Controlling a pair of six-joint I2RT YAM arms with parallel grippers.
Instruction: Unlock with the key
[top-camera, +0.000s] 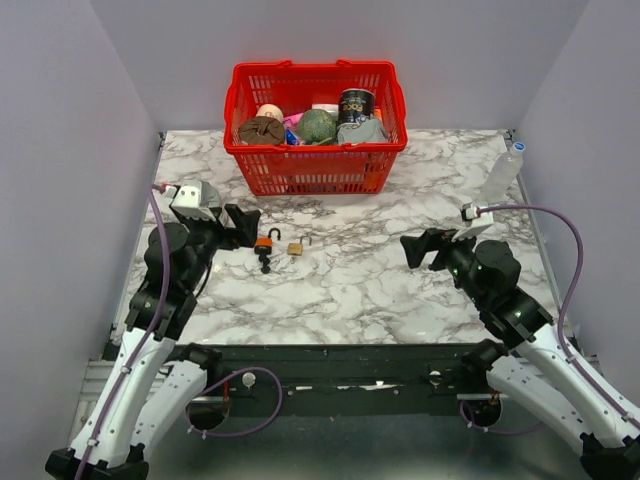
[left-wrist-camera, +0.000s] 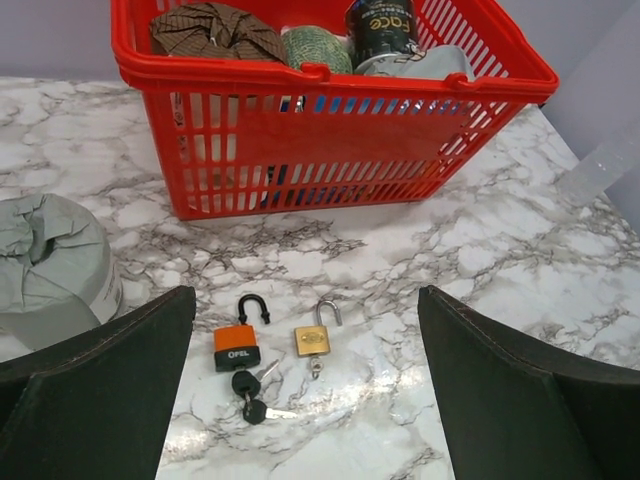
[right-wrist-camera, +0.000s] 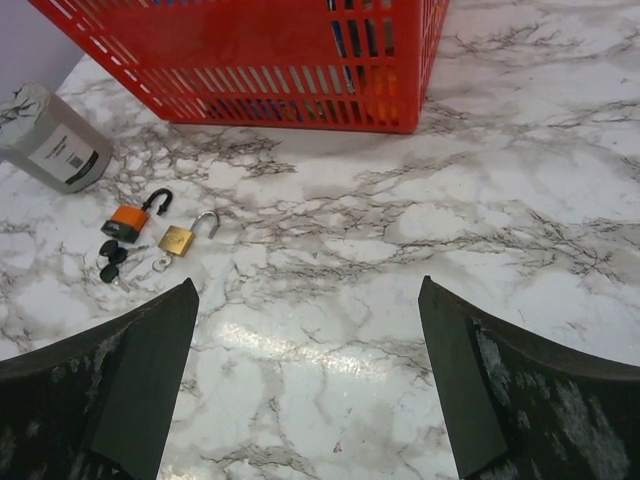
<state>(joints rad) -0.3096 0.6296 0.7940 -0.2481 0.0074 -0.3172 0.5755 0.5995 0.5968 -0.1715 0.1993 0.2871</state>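
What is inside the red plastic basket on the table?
The red plastic basket holds a brown checked cloth bundle, a round green object, a black can and a grey cloth. A pale ball and pink and blue items show among them.

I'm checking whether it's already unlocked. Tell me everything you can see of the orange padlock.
The orange padlock lies flat on the marble table, in front of the red basket and just left of the brass padlock. Its body is orange above and black below with white lettering. The black shackle is open, one end free. Black-headed keys lie at its bottom end; whether one sits in the keyhole cannot be told. Nothing grips it.
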